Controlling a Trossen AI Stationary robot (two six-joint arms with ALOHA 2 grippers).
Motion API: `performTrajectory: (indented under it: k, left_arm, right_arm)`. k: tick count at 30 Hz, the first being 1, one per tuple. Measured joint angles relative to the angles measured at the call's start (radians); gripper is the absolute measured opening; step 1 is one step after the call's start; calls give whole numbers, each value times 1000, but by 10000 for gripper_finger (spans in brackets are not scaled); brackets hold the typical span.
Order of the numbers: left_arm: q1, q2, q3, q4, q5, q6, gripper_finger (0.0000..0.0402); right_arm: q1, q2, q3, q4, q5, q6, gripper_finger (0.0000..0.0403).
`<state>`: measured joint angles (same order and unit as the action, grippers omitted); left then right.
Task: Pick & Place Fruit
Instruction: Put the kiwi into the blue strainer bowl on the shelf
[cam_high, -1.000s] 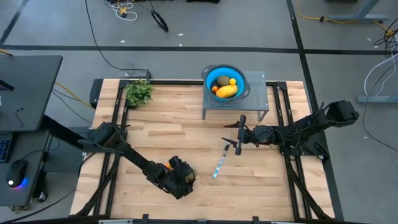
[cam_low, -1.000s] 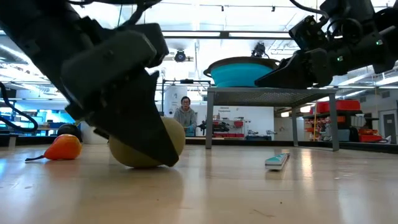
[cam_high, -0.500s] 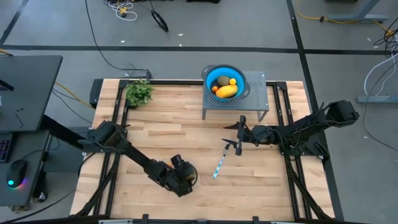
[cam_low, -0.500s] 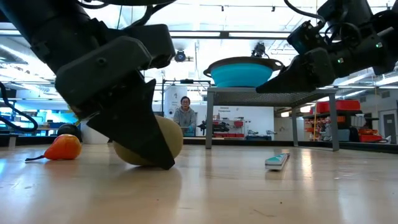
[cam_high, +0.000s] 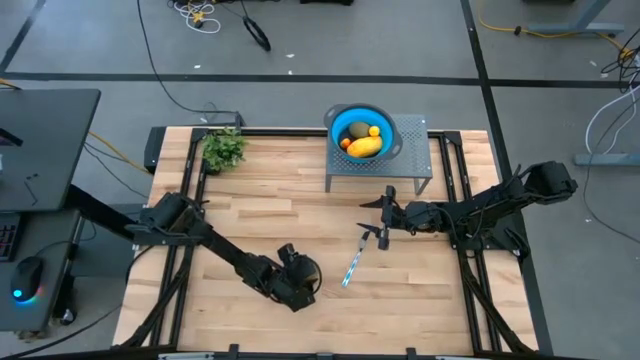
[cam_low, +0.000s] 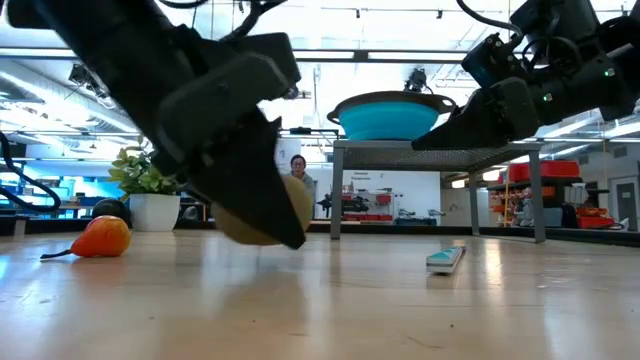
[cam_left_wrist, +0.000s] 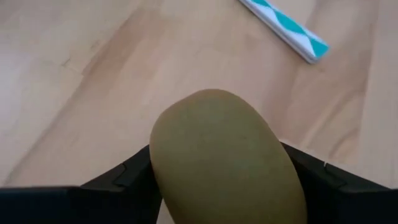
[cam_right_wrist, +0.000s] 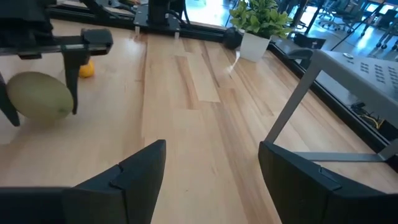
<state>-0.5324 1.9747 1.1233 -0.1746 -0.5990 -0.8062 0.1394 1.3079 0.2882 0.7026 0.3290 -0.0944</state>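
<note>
- Table (cam_high: 300, 200) of light wood planks stands on a grey floor with dark lines; cables lie on the floor beyond it.
- Room behind the table, in the low view, is a bright workshop with ceiling lights; a person (cam_low: 297, 172) sits far back, partly hidden.
- Plant (cam_high: 224, 148) in a white pot stands at the far left corner of the table.
- Metal stand (cam_high: 412, 152) is at the far middle edge, and a blue bowl (cam_high: 337, 124) sits on top of it.
- In the bowl lie an oblong yellow-orange fruit (cam_high: 364, 146), a dark olive one (cam_high: 357, 128), and small orange and yellow pieces.
- Utensil (cam_high: 352, 266), slim with blue and white pattern, lies flat on the table right of the centre.
- Left gripper (cam_high: 298, 284) is near the front edge, left of the utensil; its jaws are clamped on an olive kiwi (cam_left_wrist: 227, 157), one finger on each side.
- In the low view the kiwi (cam_low: 262, 212) appears just off the wood.
- An orange fruit (cam_low: 102, 236) lies on the table, apart from the gripper.
- Right gripper (cam_high: 386, 214) hangs above the table in front of the stand, jaws apart and holding nothing.
</note>
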Motion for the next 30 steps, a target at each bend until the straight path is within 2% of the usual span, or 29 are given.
performTrajectory:
  k: [6,11,18,30]
  left_arm:
    - [21,0,0,4,-15,15,256]
    - [75,0,32,7,-41,108,256]
    - [166,-1,141,11,-116,364,257]
    - [333,-1,420,2,-214,897,260]
  right_arm:
    - [0,0,0,-15,0,0,268]
    - [0,0,0,-14,2,-19,268]
    - [-2,0,0,-12,21,-45,268]
    - [0,0,0,-123,156,-55,268]
